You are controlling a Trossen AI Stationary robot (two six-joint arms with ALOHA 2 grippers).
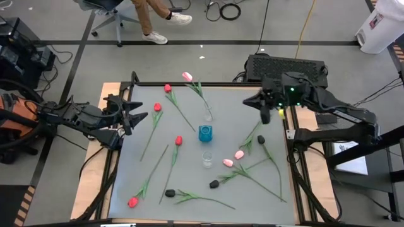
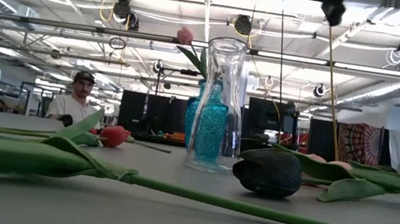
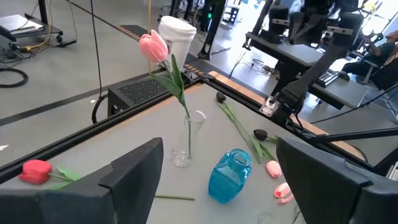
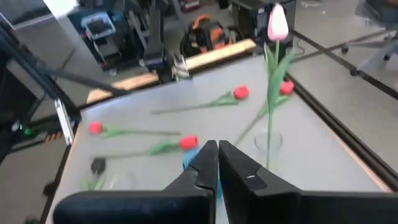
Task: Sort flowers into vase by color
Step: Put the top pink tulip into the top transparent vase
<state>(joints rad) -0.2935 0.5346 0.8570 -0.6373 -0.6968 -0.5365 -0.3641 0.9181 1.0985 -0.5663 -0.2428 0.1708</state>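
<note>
One pink tulip (image 1: 187,76) upright in clear vase (image 1: 207,115); others flat on table (image 1: 252,202)

No readable text, label, brand, number or sign in any view. White container (image 1: 380,25) on floor beyond table's far right corner: dark mark on side, not legible. Paper sheets (image 1: 349,156) on stand right of table: print too small to read. Vases, table surface, arm housings: no legible markings.
</note>
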